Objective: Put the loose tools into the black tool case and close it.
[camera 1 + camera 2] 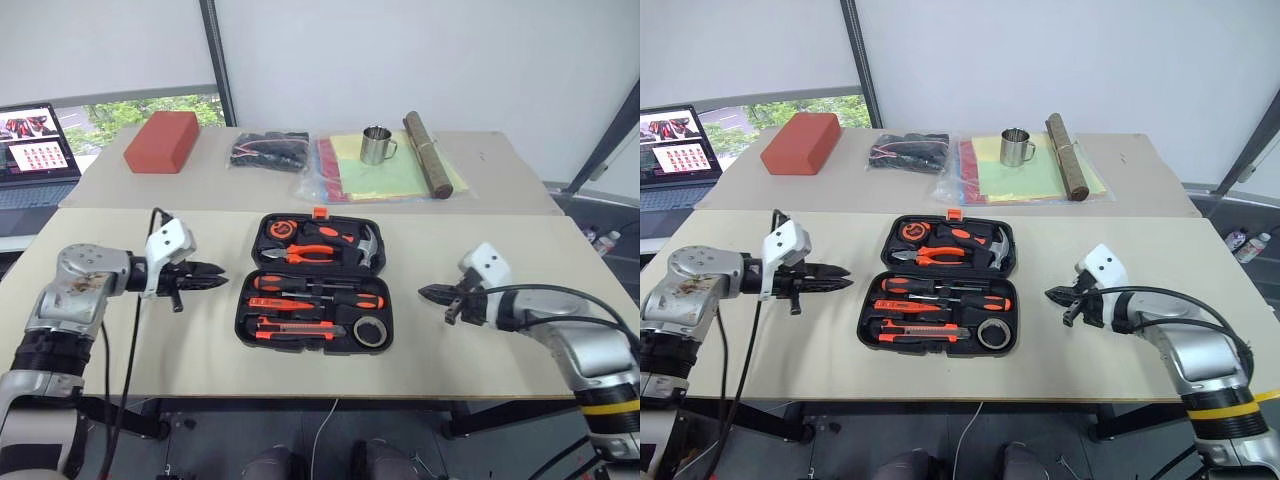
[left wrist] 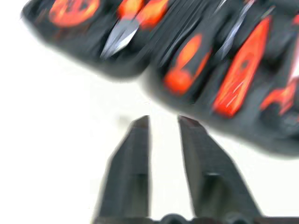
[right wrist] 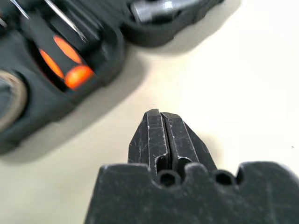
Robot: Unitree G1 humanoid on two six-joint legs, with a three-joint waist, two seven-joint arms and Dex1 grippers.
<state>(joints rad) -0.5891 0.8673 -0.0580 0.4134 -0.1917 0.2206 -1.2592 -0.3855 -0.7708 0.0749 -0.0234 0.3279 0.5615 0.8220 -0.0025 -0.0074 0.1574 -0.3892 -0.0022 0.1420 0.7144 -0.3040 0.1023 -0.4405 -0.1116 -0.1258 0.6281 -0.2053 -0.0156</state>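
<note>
The black tool case lies open and flat at the middle of the near table, its orange latch at the far edge. The near half holds slim screwdrivers, a chunky utility knife and a grey tape roll. The far half holds pliers, a hammer and a tape measure. My left gripper hovers just left of the case, pointing at it, its fingers drawn nearly together on nothing. My right gripper hovers to the case's right, shut and empty.
On the far table stand a red block, a black bag of cables, a metal mug on coloured sheets, and a brown roll. A laptop sits at the far left.
</note>
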